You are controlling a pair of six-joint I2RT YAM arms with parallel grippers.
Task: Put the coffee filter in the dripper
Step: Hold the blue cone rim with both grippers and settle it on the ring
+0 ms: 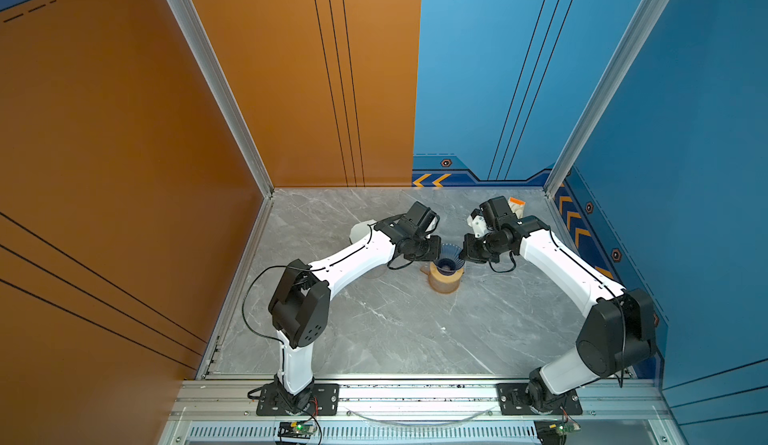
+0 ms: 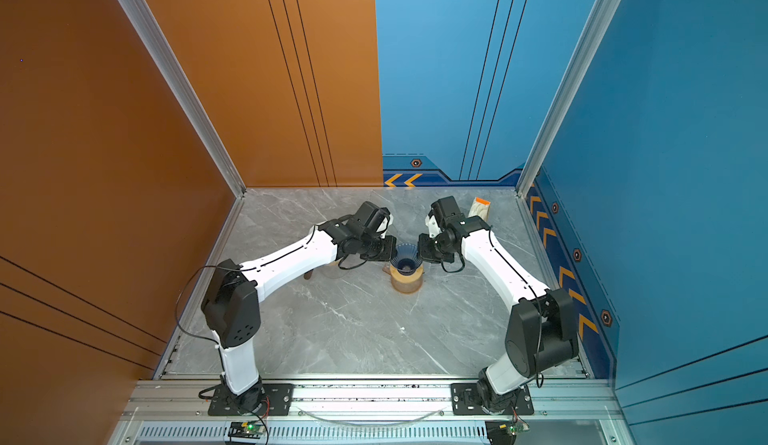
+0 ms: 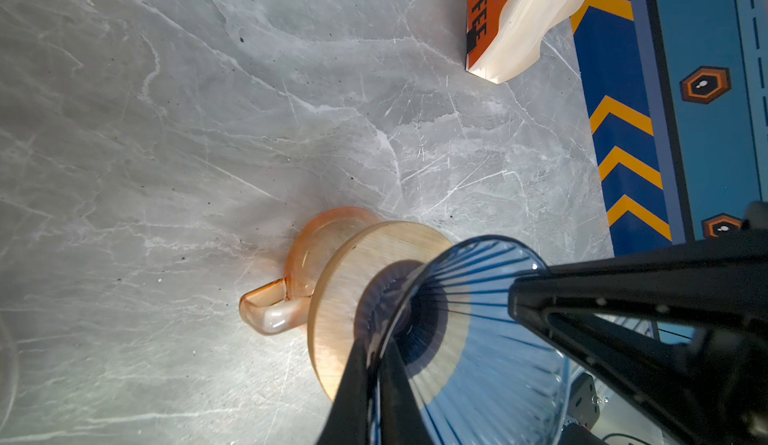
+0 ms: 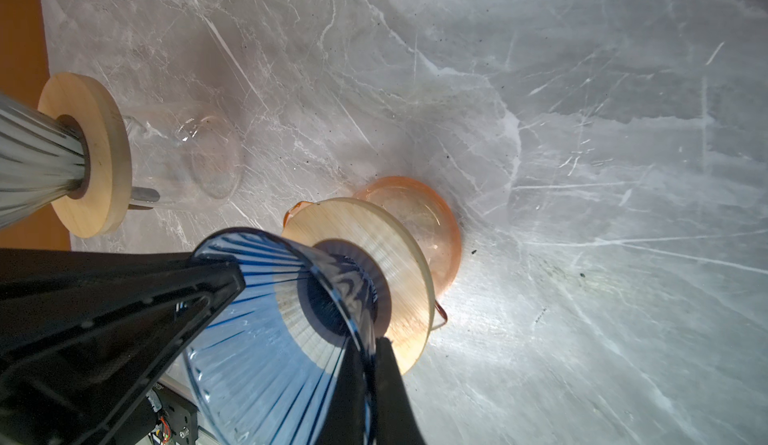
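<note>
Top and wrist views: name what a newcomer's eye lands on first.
Mid-table, a blue ribbed glass cone dripper stands on an amber glass carafe, with the left pincer and right pincer shut on opposite sides of its rim. An orange-and-white packet sits at the far right corner.

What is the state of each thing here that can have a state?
Amber carafe: upright, looks empty.
Blue dripper: upright on it, no filter inside.
Left gripper: shut on the dripper's rim.
Right gripper: shut on the opposite rim.
Filter pack: lying on the table, untouched.
Grey dripper: upright on a clear carafe.
</note>
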